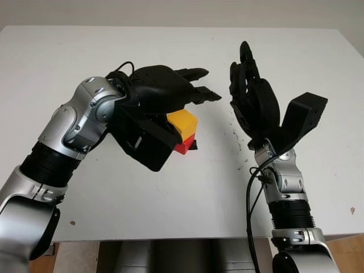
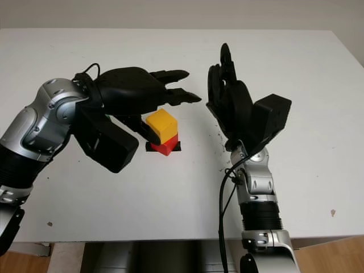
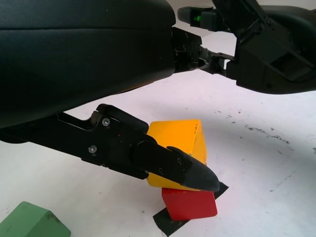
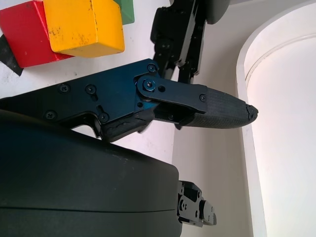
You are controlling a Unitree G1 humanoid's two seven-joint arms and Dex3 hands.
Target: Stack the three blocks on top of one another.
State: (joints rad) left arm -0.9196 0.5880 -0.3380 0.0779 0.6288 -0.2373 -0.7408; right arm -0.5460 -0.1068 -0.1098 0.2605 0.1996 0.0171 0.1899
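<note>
Crowding yellow block (image 2: 161, 124) atop red block (image 2: 165, 147): open left hand (image 2: 149, 91).

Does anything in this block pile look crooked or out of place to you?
Yes. The yellow block sits skewed on the red block, twisted and overhanging one side. The green block lies apart on the table, not stacked. The left hand hovers over the pile; the right hand is open beside it.

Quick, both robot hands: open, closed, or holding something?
Left robot hand: open, holding nothing, hovering over the yellow block stacked on the red block.
Right robot hand: open, holding nothing, raised beside the stack.
</note>
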